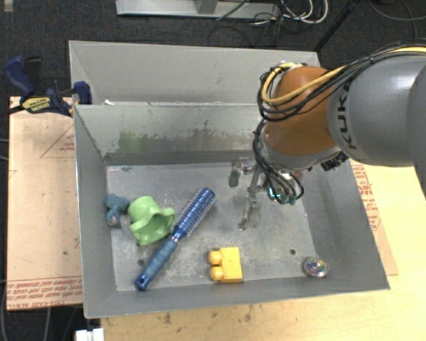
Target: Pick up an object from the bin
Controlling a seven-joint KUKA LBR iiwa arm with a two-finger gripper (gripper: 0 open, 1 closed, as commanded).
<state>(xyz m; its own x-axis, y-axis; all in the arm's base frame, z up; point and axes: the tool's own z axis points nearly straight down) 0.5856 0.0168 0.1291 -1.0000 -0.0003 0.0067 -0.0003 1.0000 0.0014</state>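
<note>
Gripper (pixel 245 215) over bare bin (pixel 287 236) floor, jaw state can't tell; blue brush (pixel 176 239) nearest, view-left, long axis diagonal.

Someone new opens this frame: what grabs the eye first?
The arm's orange cover stands out at the right, with the gripper below it over bare floor right of the bin's middle. A blue brush lies diagonally left of centre, with a green moulded piece right beside it on its left. A yellow block sits near the front wall, apart from both.
</note>
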